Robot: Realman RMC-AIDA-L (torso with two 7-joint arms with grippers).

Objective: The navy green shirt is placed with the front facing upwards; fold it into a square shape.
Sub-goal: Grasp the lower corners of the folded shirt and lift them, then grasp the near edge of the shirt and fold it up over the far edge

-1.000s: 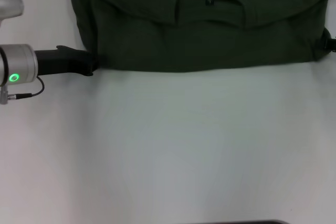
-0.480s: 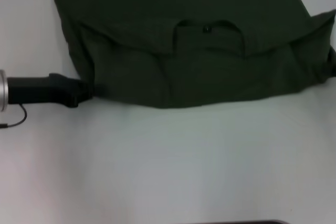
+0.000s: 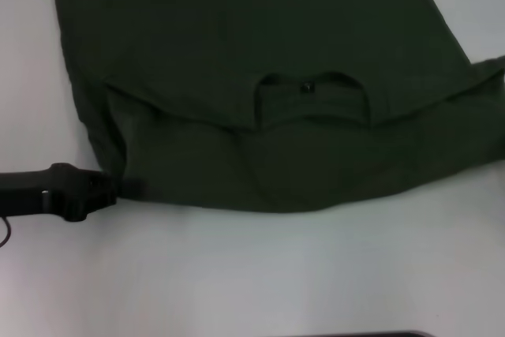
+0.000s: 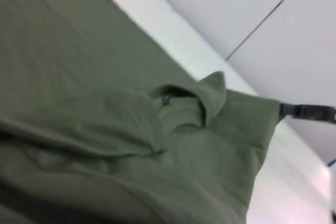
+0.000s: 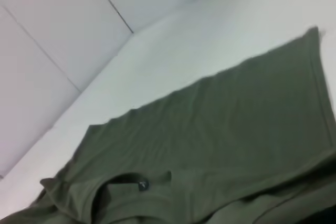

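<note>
White tabletop carries the navy green shirt, collar up. Left gripper is clamped on its near-left corner; right gripper's holding the shirt. Keep both corners level, hem taut.

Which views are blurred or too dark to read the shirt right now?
Head view: the dark olive-green cotton T-shirt is underexposed, its folds barely legible, and the left gripper is soft. Left wrist view: near cloth smeared. Right wrist view: slightly soft, evenly lit, small black neck label discernible.
</note>
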